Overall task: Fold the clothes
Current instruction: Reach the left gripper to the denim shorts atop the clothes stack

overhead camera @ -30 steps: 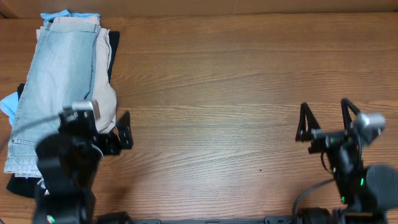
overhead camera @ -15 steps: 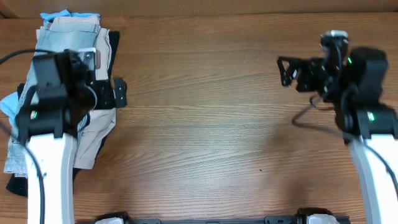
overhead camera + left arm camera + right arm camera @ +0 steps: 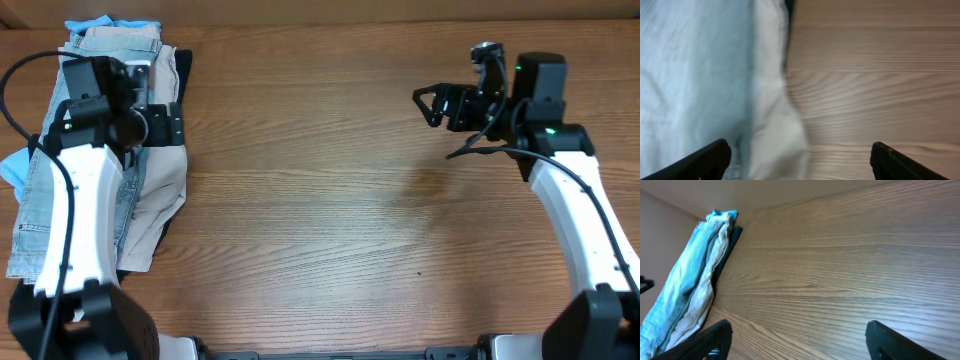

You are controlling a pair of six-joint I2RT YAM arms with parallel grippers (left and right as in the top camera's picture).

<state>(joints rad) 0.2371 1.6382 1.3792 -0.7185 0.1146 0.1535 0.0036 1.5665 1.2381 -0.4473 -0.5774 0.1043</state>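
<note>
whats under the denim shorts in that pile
Beige khaki shorts lie beneath the denim shorts, with a black garment and a blue cloth peeking out at the edges. How they lie underneath is covered.

- Faded light-blue denim shorts [image 3: 690, 75] fill the left side.
- Beige khaki cloth [image 3: 772, 125] touches their right edge.
- Brown wooden table [image 3: 875, 75] lies bare at right.
- The left gripper [image 3: 800, 162] holds its 2 black fingertips [image 3: 710, 160] wide apart.

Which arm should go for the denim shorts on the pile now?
Left. The left claw hangs open directly over the denim shorts and beige shorts. The right claw, also open, is over bare wood across the table.
</note>
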